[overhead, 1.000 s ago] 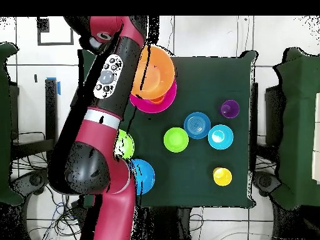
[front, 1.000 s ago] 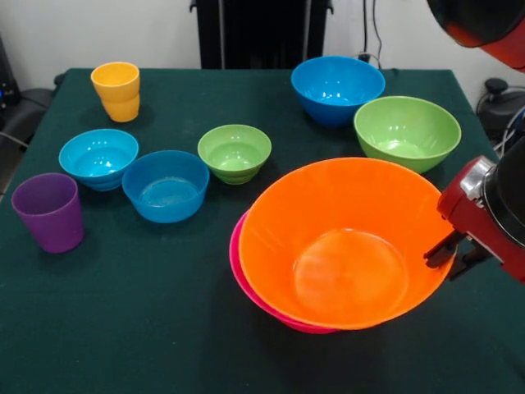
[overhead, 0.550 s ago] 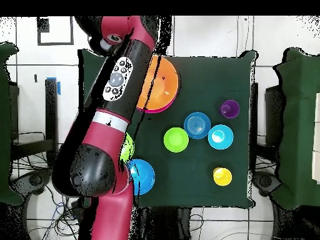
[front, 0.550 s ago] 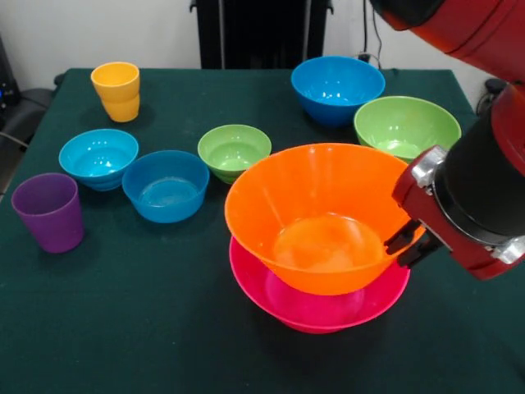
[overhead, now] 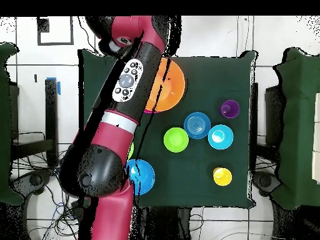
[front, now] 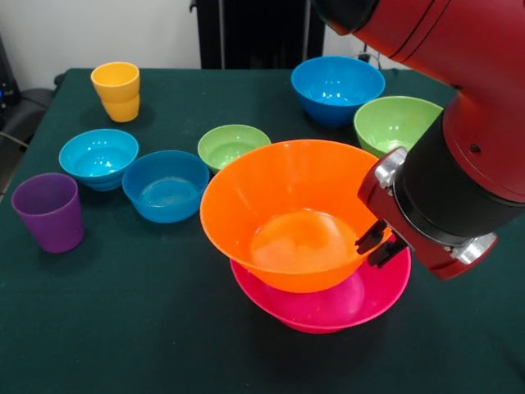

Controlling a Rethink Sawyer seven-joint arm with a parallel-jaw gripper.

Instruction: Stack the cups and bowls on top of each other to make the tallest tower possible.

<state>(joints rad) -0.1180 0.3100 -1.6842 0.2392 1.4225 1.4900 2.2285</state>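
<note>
The gripper is clamped on the right rim of the large orange bowl, which is held tilted above the pink bowl at the table's near middle — the two are not stacked yet. Small green bowl lies just behind it. Blue bowl, cyan bowl and purple cup stand well apart at the left — yellow cup farther back.
</note>
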